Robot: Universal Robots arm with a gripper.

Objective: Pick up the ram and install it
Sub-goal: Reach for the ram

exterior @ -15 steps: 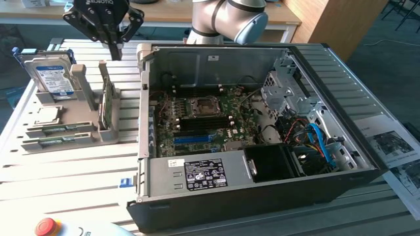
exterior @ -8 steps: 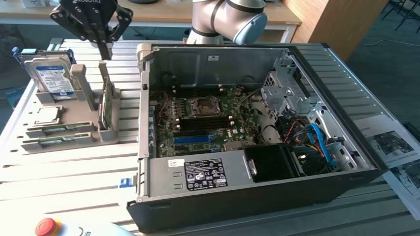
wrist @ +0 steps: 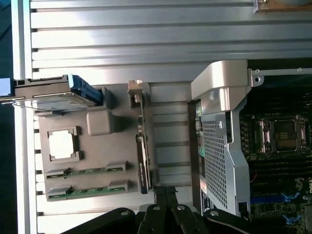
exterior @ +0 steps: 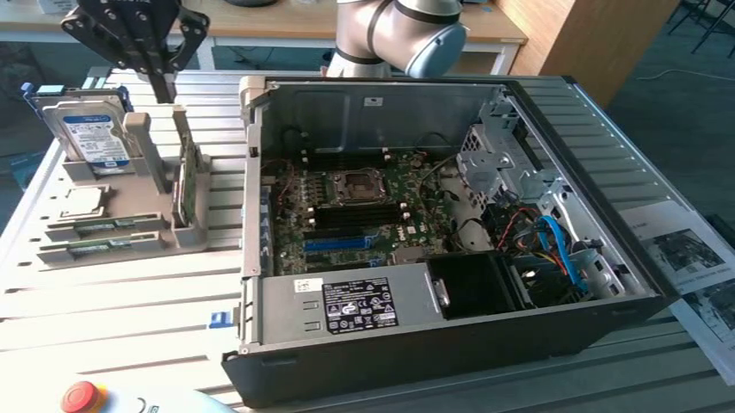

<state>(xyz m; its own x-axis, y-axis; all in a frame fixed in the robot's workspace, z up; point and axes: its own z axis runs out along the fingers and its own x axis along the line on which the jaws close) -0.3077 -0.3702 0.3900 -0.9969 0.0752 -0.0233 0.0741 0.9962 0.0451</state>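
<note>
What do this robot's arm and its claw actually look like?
The arm is smooth silver-grey metal with rounded joints, one capped in pale blue-grey. The gripper is black, built of flat linked bars tapering to narrow tips; the wrist view shows round silvery bolt heads at its hinges.

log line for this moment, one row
gripper: shut, empty | position: above holder | ram: upright in holder, not gripped | case: open

Cut off at frame edges: arm (exterior: 397, 30), red button (exterior: 83, 397), end effector (wrist: 165, 195); power supply label (exterior: 360, 305) text unreadable.
</note>
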